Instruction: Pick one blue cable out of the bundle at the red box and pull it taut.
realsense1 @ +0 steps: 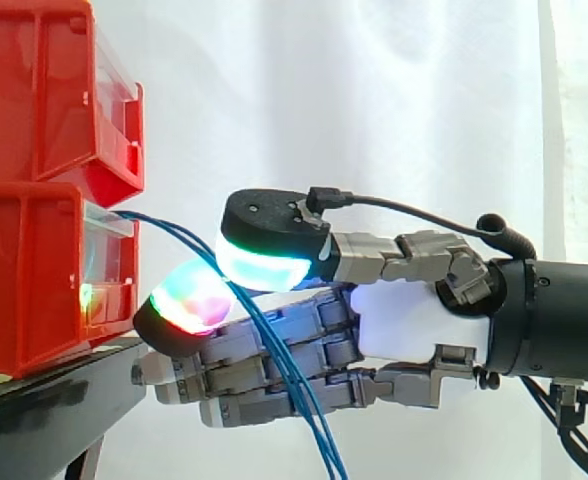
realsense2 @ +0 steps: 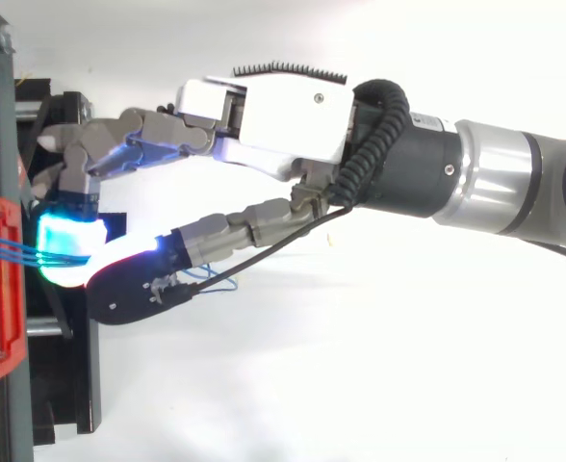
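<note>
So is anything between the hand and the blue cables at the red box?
Nothing visible does. The blue cables run from the lower red box through open air straight to the hand. The only crowding is the bundle itself: its strands lie close together, so neighbours sit beside whichever one you pick.

Strong backlight floods the white curtain (realsense1: 394, 100) behind the red bins (realsense1: 34, 200), bleaching it. Right of the bins the hand (realsense1: 414, 320) glows cyan and green, seemingly tinting the lower bin's clear front. From above, ground beside the bins glares white.
</note>
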Controlling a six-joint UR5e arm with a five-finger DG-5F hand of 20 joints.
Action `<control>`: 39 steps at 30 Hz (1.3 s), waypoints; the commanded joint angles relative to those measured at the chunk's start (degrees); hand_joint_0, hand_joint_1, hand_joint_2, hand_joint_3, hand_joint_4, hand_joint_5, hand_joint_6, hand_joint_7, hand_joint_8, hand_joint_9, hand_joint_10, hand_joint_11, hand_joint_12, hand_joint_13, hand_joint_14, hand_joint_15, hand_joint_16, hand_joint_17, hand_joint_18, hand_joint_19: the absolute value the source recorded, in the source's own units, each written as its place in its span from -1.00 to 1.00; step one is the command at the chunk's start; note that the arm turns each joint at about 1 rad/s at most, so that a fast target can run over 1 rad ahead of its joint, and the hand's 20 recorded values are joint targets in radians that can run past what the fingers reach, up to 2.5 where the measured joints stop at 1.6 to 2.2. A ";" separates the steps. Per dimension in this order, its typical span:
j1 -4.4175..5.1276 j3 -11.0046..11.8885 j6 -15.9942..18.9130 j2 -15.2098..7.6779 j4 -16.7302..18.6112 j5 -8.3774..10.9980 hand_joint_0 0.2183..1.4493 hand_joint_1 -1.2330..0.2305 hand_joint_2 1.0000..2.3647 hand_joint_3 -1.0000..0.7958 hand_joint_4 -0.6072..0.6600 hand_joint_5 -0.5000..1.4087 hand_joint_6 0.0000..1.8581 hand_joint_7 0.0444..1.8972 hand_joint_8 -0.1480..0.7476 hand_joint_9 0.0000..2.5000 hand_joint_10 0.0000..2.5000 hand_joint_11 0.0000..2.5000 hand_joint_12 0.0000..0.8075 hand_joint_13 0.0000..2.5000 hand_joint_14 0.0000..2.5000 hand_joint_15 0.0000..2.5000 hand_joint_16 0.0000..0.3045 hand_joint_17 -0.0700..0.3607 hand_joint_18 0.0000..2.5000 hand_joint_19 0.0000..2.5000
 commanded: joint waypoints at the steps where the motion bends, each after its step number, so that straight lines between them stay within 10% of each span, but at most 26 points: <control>1: 0.15 0.42 0.09 0.00 -0.82 -0.10 -0.37 -0.33 -0.98 0.01 0.21 -0.67 -0.04 -0.14 0.01 -0.62 -1.00 -0.84 -0.17 -0.81 -1.00 -0.94 -0.65 -0.12 -0.93 -0.95; 16: 0.42 4.03 3.34 0.62 -13.91 -0.10 -0.36 -0.41 -0.99 0.11 0.11 -0.64 -0.05 -0.08 0.09 -0.55 -1.00 -0.81 -0.10 -0.75 -1.00 -0.94 -0.62 -0.07 -0.85 -0.95; 39: 0.24 4.03 4.04 4.57 -22.53 -0.19 -0.33 -0.48 -0.98 0.06 0.04 -0.65 -0.05 -0.08 0.06 -0.44 -0.99 -0.62 -0.15 -0.73 -1.00 -0.92 -0.65 -0.12 -0.83 -0.94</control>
